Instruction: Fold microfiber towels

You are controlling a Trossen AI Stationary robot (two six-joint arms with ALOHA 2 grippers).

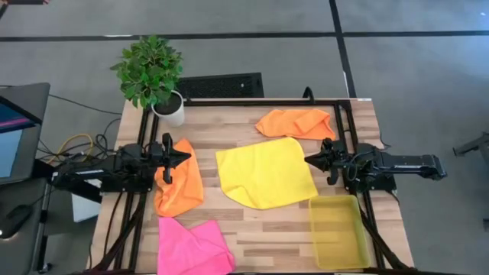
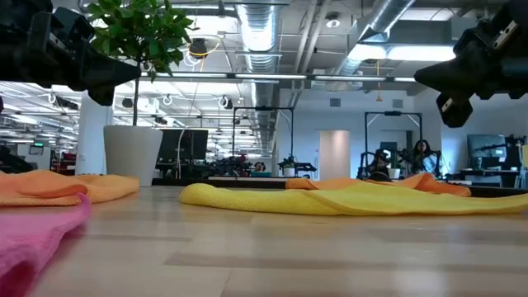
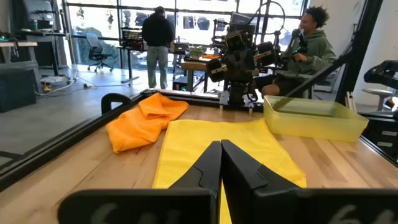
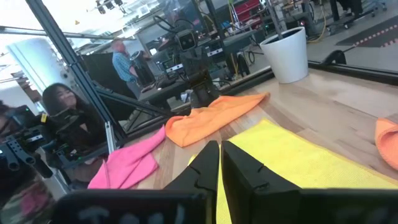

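Left hand (image 1: 186,157) closed, yellow towel (image 1: 266,172) unmarked

Wooden table (image 1: 252,225): yellow towel (image 1: 266,172) at centre; around it, orange towel (image 1: 180,178) left, another orange towel (image 1: 296,122) behind, pink towel (image 1: 191,246) front-left, bin (image 1: 338,231) front-right, potted plant (image 1: 155,78) back-left.

Big open office past the table: exposed ceiling ducts (image 2: 256,33) with strip lights, desks and monitors further back, tall windows (image 3: 118,25), grey floor (image 1: 229,15) with dark lines, an office chair (image 3: 96,50), people (image 3: 157,43) around.
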